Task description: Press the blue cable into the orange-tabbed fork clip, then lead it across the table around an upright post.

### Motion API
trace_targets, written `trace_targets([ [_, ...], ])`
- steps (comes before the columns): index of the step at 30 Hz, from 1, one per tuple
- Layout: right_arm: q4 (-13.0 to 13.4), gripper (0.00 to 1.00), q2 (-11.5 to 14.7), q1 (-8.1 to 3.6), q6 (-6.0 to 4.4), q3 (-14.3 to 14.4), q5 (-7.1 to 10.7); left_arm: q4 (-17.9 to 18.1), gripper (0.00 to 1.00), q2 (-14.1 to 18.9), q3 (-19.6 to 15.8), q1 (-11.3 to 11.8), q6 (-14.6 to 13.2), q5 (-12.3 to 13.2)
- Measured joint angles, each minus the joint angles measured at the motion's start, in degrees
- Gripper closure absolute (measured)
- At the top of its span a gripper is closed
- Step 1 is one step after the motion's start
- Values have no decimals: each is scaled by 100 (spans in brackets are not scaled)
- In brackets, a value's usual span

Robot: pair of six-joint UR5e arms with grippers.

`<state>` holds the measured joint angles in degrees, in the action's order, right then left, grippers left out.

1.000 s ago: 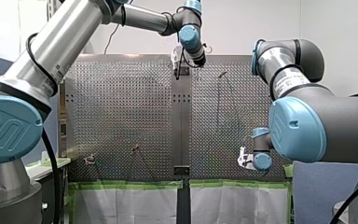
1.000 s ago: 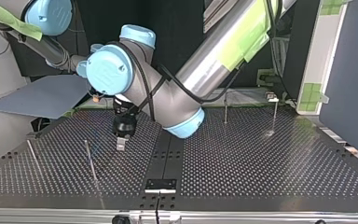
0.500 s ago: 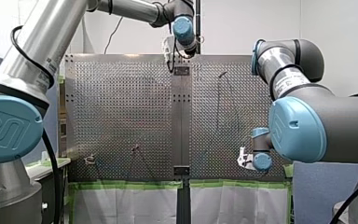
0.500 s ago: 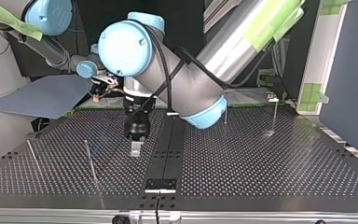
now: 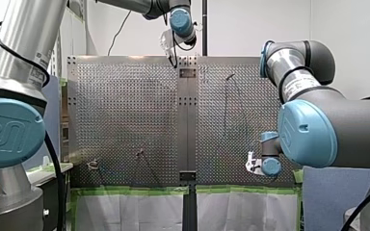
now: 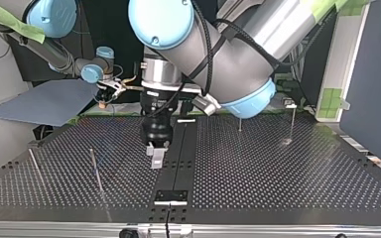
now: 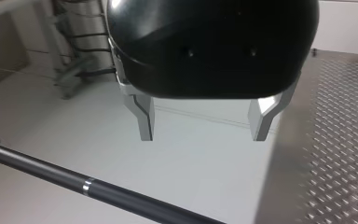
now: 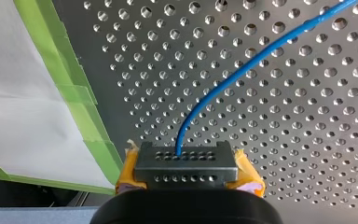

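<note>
The blue cable [image 8: 242,70] is emerging from my right pincer [image 8: 186,157], whose yellow pads are clamping it, low over the perforated surface [image 8: 307,140], with green tape [image 8: 70,88] beside. My left pincer [image 7: 205,123] is hanging with fingers apart and empty, a dark rod [image 7: 98,189] crossing ahead of it.

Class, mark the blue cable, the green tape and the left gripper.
blue cable [image 8: 261,53], right wrist view, middle of its run.
green tape [image 8: 74,88], right wrist view, strip's middle.
left gripper [image 7: 203,136], left wrist view, midway between fingertips.
</note>
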<state>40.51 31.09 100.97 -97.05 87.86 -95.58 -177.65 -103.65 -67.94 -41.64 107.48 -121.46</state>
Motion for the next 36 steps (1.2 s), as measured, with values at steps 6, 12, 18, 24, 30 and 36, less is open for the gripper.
trace_targets([
  [6,-6,100,1,3,0,0,2,308,1,310,-311,20,263,37],
  [12,-7,100,0,6,0,0,4,615,1,607,-620,63,416,34],
  [18,-7,100,0,10,0,0,3,936,1,708,-938,127,625,42],
  [24,-5,100,-1,22,0,0,-2,1261,1,710,-1262,198,788,-26],
  [30,-7,100,0,24,0,1,2,1597,1,711,-1599,222,811,-115],
  [36,-7,100,0,30,0,1,3,1921,1,696,-1925,198,774,-134],
])
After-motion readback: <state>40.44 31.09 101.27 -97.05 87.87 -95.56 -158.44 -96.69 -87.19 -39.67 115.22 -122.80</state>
